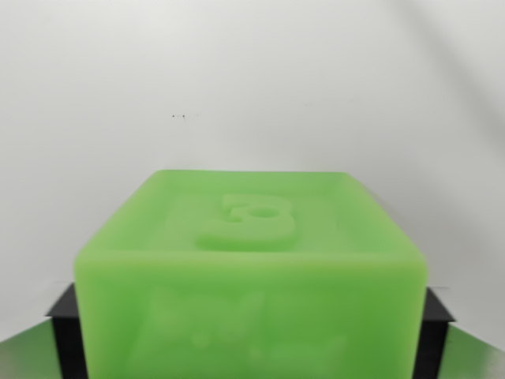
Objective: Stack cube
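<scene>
A translucent green cube (251,268) fills the lower middle of the wrist view, very close to the camera. Its top face carries a raised figure and its front face has faint embossed shapes. My gripper (249,335) is shut on the cube. One black finger (65,332) presses against its left side and the other black finger (435,335) against its right side. The cube's underside and whatever lies below it are hidden.
A plain white surface (252,87) spreads behind the cube, marked only by two tiny dark specks (179,117). Blurred green patches (24,359) show in the bottom corners outside the fingers; I cannot tell what they are.
</scene>
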### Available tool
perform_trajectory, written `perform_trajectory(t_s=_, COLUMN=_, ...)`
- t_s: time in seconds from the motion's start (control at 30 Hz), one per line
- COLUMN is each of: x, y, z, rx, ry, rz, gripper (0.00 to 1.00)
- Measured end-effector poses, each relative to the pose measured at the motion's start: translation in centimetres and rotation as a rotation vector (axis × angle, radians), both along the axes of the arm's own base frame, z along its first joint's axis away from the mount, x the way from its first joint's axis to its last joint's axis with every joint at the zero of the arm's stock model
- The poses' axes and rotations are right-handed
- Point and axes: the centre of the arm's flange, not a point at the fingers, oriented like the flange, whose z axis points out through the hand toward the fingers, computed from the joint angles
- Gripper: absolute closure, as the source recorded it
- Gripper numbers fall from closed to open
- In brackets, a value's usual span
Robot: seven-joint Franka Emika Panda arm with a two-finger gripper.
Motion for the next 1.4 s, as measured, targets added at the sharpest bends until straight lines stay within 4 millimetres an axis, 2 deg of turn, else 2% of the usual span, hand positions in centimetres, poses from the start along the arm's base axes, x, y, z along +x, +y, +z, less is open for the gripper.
perform_trajectory(t_s=1.0, x=0.0, y=0.0, z=0.1, rx=0.000, ry=0.000, rz=0.000, gripper=1.00)
perform_trajectory(t_s=1.4, x=0.1, y=0.0, z=1.5, rx=0.000, ry=-0.004, rz=0.000, gripper=1.00)
